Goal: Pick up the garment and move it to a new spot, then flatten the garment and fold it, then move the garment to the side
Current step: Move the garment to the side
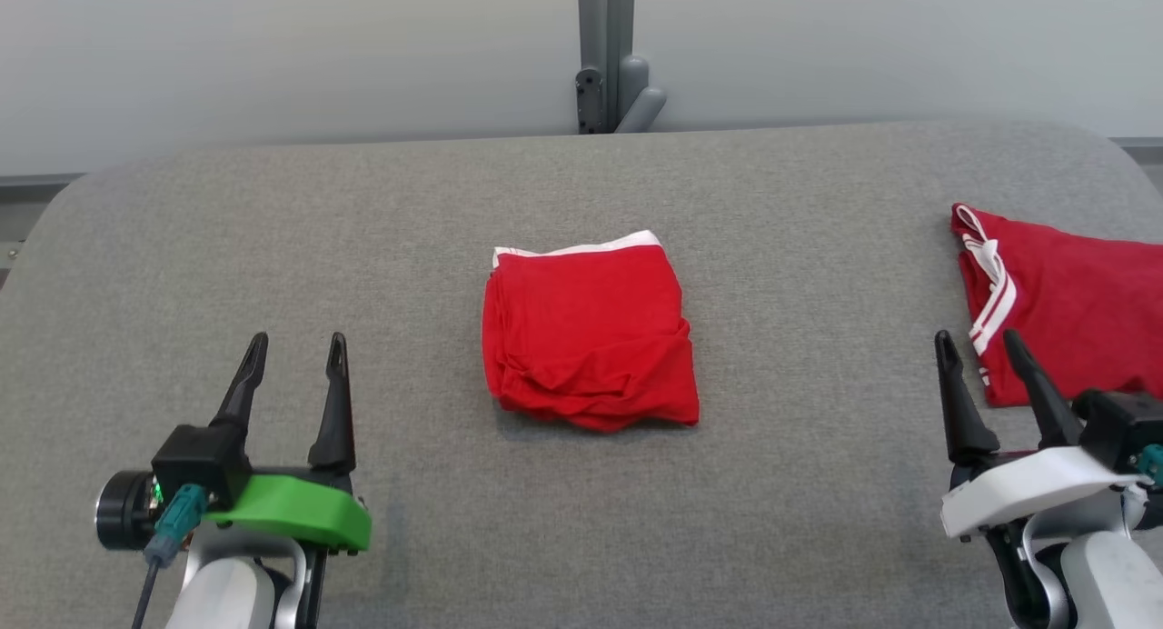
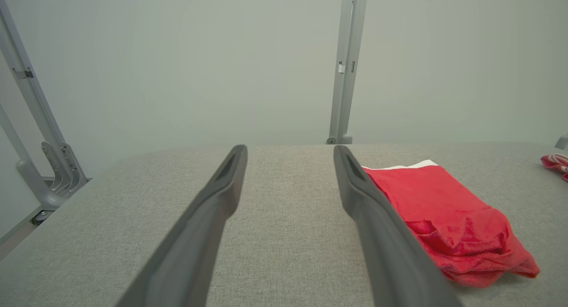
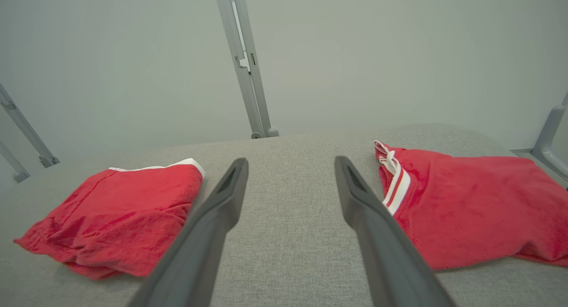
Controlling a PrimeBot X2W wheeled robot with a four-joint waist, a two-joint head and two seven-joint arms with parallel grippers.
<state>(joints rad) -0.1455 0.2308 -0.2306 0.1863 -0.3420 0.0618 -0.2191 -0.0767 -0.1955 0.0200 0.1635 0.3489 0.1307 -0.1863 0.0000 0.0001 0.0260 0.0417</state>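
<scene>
A red garment (image 1: 591,334) with a white band along its far edge lies folded in the middle of the grey table (image 1: 273,247). The left wrist view has this garment (image 2: 448,218) at the right, and the right wrist view has the garment (image 3: 115,214) at the left. My left gripper (image 1: 295,352) hovers open near the table's front left, well left of the garment, with nothing between its fingers. At the front right my right gripper (image 1: 977,347) stands open too, holding nothing.
A second red garment (image 1: 1063,311) with white stripes lies at the table's right edge, just beyond my right gripper; it is also in the right wrist view (image 3: 470,209). A grey post (image 1: 607,56) rises behind the table against a pale wall.
</scene>
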